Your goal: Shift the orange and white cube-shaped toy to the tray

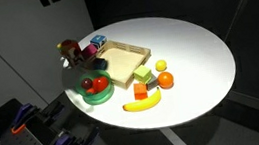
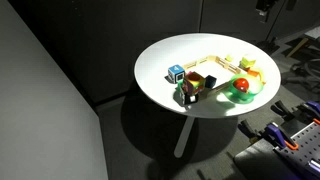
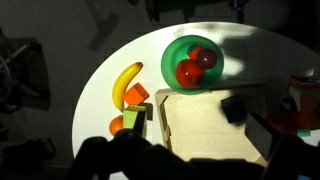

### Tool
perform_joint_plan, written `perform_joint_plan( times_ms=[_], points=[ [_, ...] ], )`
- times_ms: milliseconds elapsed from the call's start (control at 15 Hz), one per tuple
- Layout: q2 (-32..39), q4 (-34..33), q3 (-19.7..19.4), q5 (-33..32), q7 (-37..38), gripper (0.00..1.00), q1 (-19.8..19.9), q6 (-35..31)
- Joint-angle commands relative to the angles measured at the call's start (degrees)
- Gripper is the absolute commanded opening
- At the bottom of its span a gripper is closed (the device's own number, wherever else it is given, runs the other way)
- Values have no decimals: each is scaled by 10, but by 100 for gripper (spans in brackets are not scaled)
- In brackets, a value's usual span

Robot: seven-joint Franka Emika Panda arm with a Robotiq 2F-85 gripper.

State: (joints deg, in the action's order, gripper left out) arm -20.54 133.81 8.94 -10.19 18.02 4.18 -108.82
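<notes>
In the wrist view, a toy banana (image 3: pixel 125 85) is seen at the left of the round white table (image 3: pixel 105 60). The orange and white cube-shaped toy (image 3: pixel 137 96) is found just beside it, outside the tray (image 3: pixel 210 130) and near a green and yellow cube (image 3: pixel 133 118). A green bowl (image 3: pixel 195 62) holding red fruit is set against the tray's rim. The gripper (image 3: pixel 190 165) is lost in shadow, so its grip cannot be told.

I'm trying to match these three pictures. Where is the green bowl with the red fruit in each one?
Exterior view: the green bowl is left of middle, by the wooden tray's lower-left corner.
Exterior view: the bowl is right of middle, just right of the tray.
Wrist view: the bowl is top centre, above the tray.
Shared landmark: the wooden tray, always right beside the bowl.
</notes>
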Motion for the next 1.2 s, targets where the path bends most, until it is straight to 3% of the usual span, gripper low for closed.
perform_joint_plan(
  times_ms=[0, 533, 1133],
  points=[
    [1, -1, -12, -4, 4, 100, -14, 2],
    [29, -27, 0, -4, 27, 100, -27, 11],
    [122, -71, 24, -6, 50, 100, -80, -19]
  ],
)
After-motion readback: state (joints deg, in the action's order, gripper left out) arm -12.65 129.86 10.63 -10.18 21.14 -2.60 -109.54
